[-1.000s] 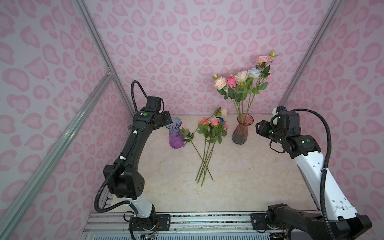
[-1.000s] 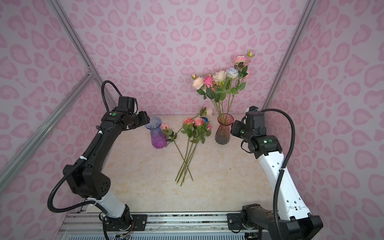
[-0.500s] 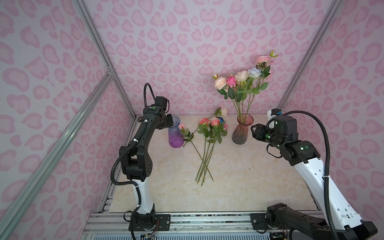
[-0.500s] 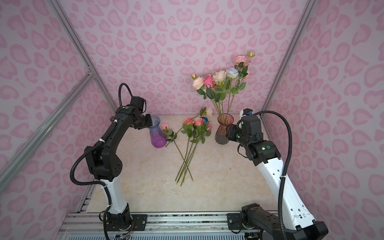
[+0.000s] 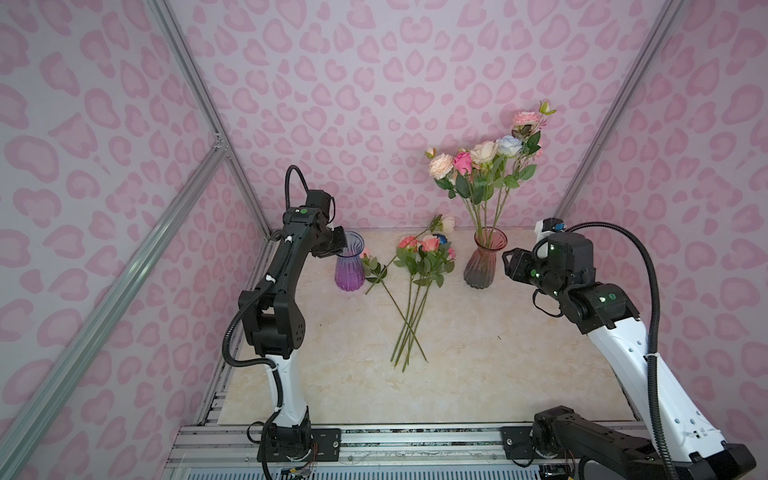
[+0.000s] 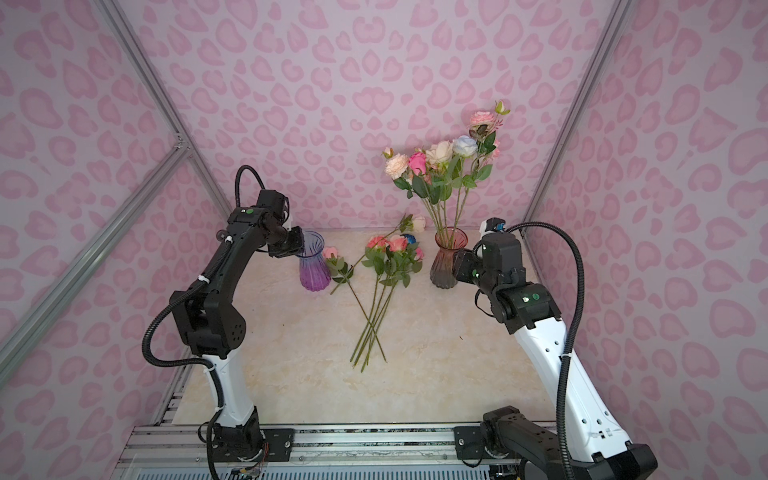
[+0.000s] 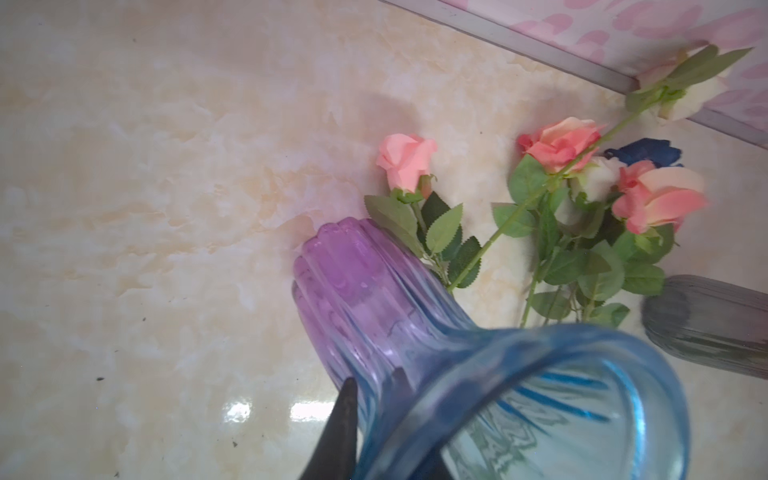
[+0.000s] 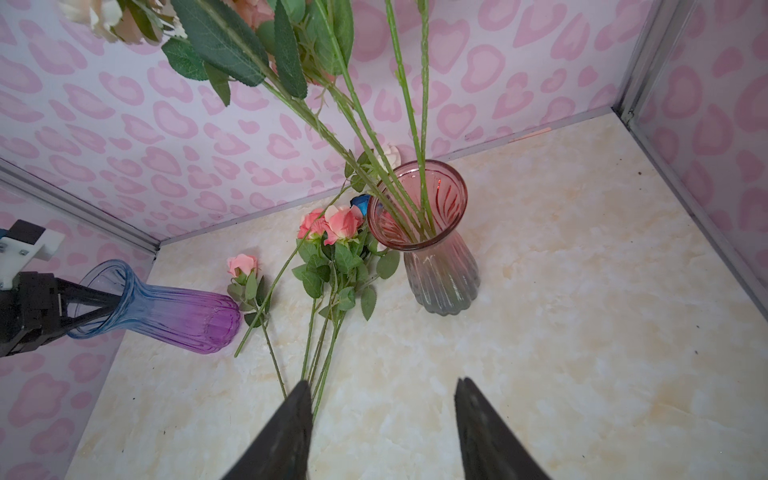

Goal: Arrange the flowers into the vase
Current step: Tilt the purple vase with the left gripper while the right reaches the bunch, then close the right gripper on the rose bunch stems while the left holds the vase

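standing flowers (image 5: 482,166): several stems in the pink vase (image 5: 482,266), by the back edge of the counter (image 5: 498,353), toward the right.
loose flowers (image 5: 419,257): lying between the two vases, heads to the back edge, stems fanned frontward; probably next for pickup.
purple vase (image 5: 350,270): upright, empty, near the back left corner.
left pincer (image 8: 114,302): closed across the purple vase's rim, one finger inside, presumably to steady it.
right pincer (image 8: 384,381): parted, empty, facing the pink vase.
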Controlling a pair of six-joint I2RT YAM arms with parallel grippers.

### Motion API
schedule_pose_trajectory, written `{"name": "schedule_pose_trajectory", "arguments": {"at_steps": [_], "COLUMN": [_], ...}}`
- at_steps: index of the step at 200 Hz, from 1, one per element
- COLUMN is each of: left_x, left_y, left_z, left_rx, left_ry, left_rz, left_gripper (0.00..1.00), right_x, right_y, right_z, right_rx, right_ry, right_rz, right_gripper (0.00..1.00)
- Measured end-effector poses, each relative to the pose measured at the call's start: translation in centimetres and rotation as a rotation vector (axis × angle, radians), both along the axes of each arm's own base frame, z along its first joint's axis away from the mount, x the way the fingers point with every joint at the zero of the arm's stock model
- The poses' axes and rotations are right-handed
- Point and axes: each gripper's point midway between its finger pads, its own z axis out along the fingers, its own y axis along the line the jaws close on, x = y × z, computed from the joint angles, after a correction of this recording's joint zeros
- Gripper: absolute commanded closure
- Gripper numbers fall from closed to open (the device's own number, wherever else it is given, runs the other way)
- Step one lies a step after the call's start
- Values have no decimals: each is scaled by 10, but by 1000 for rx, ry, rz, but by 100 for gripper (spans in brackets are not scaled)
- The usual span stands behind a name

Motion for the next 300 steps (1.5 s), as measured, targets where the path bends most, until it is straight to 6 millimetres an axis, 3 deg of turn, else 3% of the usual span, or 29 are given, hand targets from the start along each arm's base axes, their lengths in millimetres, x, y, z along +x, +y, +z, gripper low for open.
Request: {"name": "schedule_pose_trajectory", "arguments": {"at_steps": [13,66,90,127,185,226,256,300], "left_x": [-3,-22,-45,-98,-164,-180,-180,-167], "left_y": [1,10,11,6,-12,-11,-11,-15], "left_z": [1,3,4,11,0,-2,-2,-8], "left_rx": [-5,-1,-7,-63,-124,-111,-110,-122], "left_ry": [3,11,38,86,177,198,199,196], "left_rz": [-2,4,2,9,-34,-56,-62,-69], "left_gripper": [97,97,97,97,97,97,91,77], "right_x": [-1,-5,-6,-10,-20,-25,-13,24], "right_y": [0,0,3,12,57,119,157,174], "right_z": [2,3,6,8,12,-13,-56,-121], "right_rx": [2,3,6,9,-15,-78,-153,-294], "right_ry": [-7,-16,-26,-32,-42,-11,48,148], "right_rz": [0,3,11,40,152,268,283,203], "right_gripper": [44,44,44,44,44,44,45,47]}}
